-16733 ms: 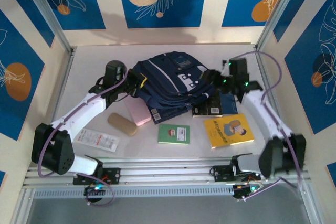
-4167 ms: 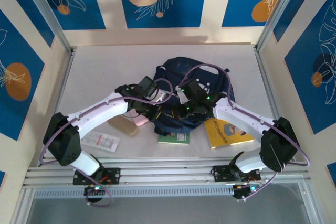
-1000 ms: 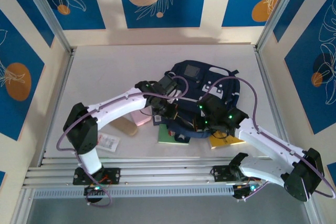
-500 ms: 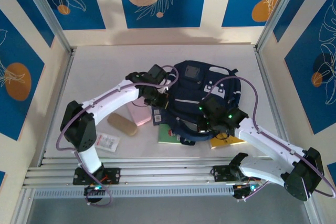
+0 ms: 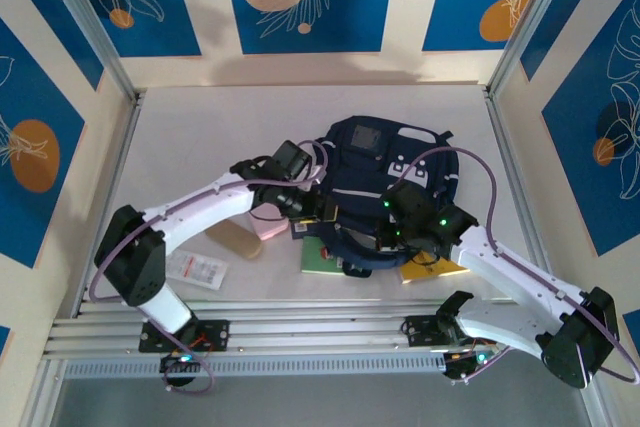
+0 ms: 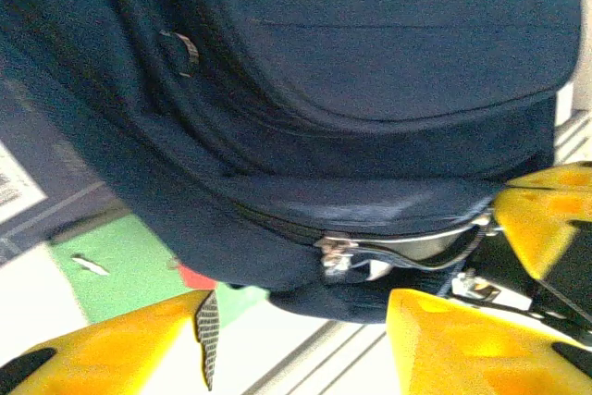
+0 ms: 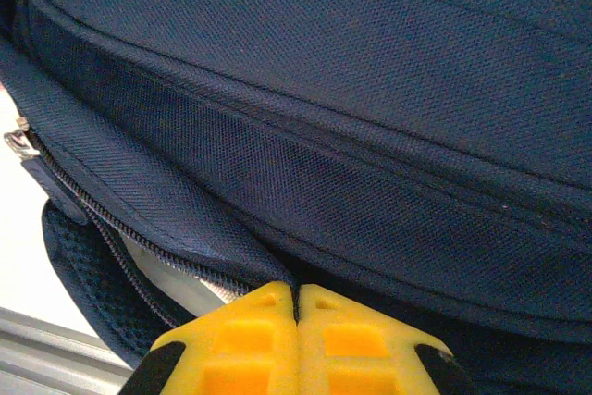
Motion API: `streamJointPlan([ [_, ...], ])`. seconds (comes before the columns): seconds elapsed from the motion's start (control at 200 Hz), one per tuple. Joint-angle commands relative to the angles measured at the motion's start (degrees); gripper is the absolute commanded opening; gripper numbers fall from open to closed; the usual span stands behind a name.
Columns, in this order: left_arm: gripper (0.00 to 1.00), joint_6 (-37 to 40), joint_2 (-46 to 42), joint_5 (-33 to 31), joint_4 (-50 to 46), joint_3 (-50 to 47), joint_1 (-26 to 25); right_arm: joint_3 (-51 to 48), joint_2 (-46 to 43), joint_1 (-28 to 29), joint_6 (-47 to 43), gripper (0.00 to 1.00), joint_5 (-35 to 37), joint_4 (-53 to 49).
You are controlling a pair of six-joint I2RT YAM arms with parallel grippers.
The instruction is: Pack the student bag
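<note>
The student bag [image 5: 385, 182], navy with a grey-white front patch, lies mid-table with its zipped mouth toward the near edge. My left gripper [image 5: 325, 209] hovers at the bag's near-left side, open. In the left wrist view its yellow fingers [image 6: 139, 339] stand apart on either side of the silver zipper pull [image 6: 335, 253], touching nothing. My right gripper [image 5: 384, 237] is at the bag's near rim. In the right wrist view it [image 7: 298, 298] is shut on the navy fabric edge [image 7: 231, 256] beside the zipper, and a pale lining shows in the slightly parted mouth.
A green book [image 5: 320, 260] and a yellow book [image 5: 432, 269] lie partly under the bag's near edge. A pink case [image 5: 265, 224], a tan case [image 5: 232, 239] and a white packet [image 5: 195, 267] lie to the left. The metal rail [image 5: 320, 332] runs along the front.
My left gripper has opened and swung from the bag's left side toward its near edge by the zipper pull. The right gripper has closed on the rim.
</note>
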Motion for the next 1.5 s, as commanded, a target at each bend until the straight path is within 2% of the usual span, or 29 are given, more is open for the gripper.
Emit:
streamJointPlan([
  [0.0,0.49,-5.47,-0.32,3.64,6.12,-1.58,-0.39,-0.66,-0.96,-0.67,1.66,0.0,-3.63,0.87],
  [0.19,0.38,-7.47,1.35,5.92,9.87,-3.22,-2.2,-1.19,-0.78,-1.49,1.55,0.0,-4.45,1.21],
  [0.55,0.42,-4.94,1.95,4.03,6.4,-4.12,-3.38,-1.55,-1.39,-2.2,1.44,0.0,-5.5,1.84],
  [0.915,0.41,-7.04,2.72,5.16,10.95,-5.24,-5.04,-3.49,-1.04,-2.2,2.74,0.0,-8.67,4.31],
  [1.235,0.3,-4.68,5.84,2.49,8.78,-2.75,-5.62,-4.09,-2.44,-1.58,4.67,0.0,-9.87,5.77],
  [1.325,0.18,-3.46,6.79,0.32,8.49,-2.35,-5.63,-4.12,-2.7,-1.49,5.2,0.0,-10.92,6.45],
  [1.36,0.17,-3.27,7.14,0.1,8.95,-2.26,-5.56,-4.22,-2.78,-1.49,5.38,0.0,-11.28,6.79],
  [1.435,0.2,-2.87,8.02,0.02,10.26,-2.08,-5.57,-4.37,-2.75,-1.49,5.87,0.0,-12.02,7.5],
  [1.495,0.35,-2.26,8.67,-0.67,10.67,-1.87,-5.57,-4.49,-2.76,-1.55,6.14,0.0,-12.53,7.92],
])
